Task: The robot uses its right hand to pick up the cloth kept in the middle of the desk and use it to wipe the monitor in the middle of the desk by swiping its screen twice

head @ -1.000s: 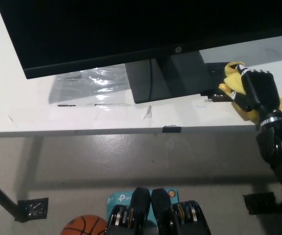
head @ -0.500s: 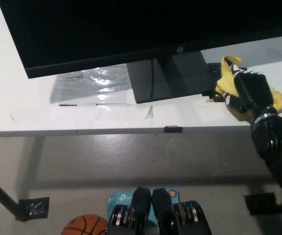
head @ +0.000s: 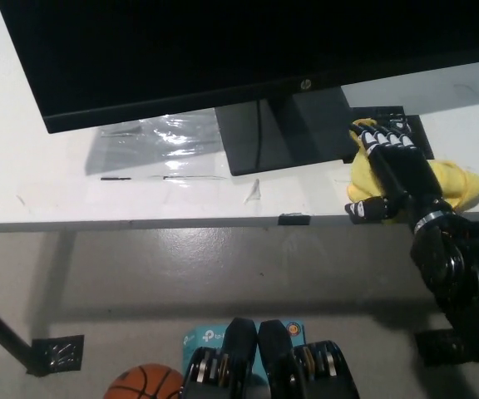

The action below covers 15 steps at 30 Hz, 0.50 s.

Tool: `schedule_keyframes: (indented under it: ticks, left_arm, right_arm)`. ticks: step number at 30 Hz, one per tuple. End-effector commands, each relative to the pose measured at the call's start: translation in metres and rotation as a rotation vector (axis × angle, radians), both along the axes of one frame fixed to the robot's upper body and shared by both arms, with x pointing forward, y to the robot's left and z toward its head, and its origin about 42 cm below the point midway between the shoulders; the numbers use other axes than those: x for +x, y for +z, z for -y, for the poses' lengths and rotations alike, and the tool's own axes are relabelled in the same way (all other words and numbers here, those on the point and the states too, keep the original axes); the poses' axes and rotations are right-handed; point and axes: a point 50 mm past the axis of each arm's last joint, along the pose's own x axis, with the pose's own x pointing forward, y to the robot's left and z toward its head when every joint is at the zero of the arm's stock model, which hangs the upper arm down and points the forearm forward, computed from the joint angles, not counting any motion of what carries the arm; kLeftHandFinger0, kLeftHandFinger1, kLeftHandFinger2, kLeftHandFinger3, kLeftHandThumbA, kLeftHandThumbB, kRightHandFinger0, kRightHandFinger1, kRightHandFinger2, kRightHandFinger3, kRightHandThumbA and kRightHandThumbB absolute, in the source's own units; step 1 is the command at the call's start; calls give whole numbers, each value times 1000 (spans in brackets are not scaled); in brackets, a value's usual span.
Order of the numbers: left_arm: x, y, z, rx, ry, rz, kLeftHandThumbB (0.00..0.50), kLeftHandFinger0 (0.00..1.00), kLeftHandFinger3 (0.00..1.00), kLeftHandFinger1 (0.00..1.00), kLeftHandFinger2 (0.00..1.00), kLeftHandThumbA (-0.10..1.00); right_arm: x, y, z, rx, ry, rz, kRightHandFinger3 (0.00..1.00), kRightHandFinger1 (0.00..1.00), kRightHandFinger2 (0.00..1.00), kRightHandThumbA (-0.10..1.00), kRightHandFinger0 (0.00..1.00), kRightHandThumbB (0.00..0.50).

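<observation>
The black monitor stands in the middle of the white desk, its dark screen filling the top of the head view and its stand base below it. A yellow cloth lies crumpled on the desk right of the base, near the front edge. My black right hand lies flat on top of the cloth, fingers stretched out toward the monitor and thumb sticking out to the left, so it is open. Much of the cloth is covered by the hand. My left hand is out of view.
A clear plastic sheet lies on the desk left of the stand. A small black clip sits on the desk's front edge. A black flat object lies behind the cloth. On the floor below are a basketball and a desk-leg foot.
My right hand moved left and nearer the desk's front edge. Its fingers, curled on the cloth before, are now stretched out flat, and the cloth lies lower and more spread.
</observation>
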Motion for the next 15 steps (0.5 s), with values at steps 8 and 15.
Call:
schedule_keyframes:
  ticks: [8, 15]
  left_arm:
    - [-5, 8, -7, 18, -10, 25, 52, 809, 1000, 815, 868, 90]
    - [-5, 8, -6, 9, -5, 31, 57, 789, 1000, 791, 842, 76]
  right_arm:
    - [-19, 56, 21, -34, -41, -109, 1000, 1000, 1000, 866, 1000, 467]
    - [-21, 64, 23, -15, -54, -66, 1000, 1000, 1000, 775, 1000, 500]
